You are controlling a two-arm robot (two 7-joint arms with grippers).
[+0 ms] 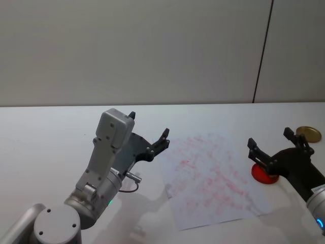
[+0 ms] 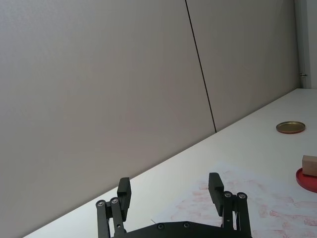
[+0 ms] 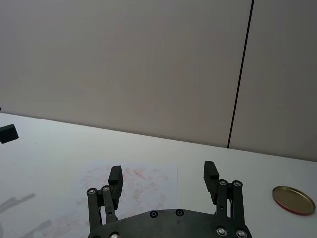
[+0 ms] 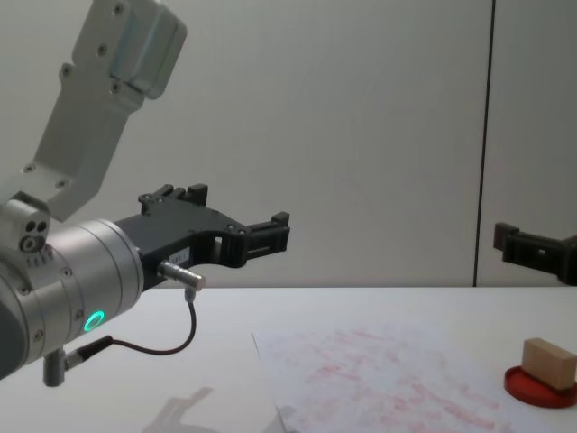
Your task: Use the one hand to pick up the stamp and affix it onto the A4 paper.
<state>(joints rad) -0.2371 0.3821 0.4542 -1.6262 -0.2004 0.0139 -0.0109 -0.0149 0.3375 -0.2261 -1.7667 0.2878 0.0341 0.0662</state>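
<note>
A small tan wooden stamp (image 4: 550, 363) stands on a round red ink pad (image 4: 541, 386) at the robot's right side of a white table (image 1: 51, 132), probably resting there so its face takes up ink. Just beside the pad, toward the middle of the table, lies the A4 paper (image 1: 213, 173), flat and slightly skewed, covered with faint red stamp marks. It is near enough that the carry should be short. The right gripper (image 1: 270, 138) hovers well above the pad and stamp with its two black fingers spread wide and nothing between them, placed as if to come down on the block. The pickup looks not yet begun. A round gold lid (image 1: 308, 133) sits farther back on the right, apart from the pad. The left gripper (image 1: 149, 125) hangs raised over the table by the paper's left edge, its fingers also spread and empty, apparently idle and clear of the sheet.
</note>
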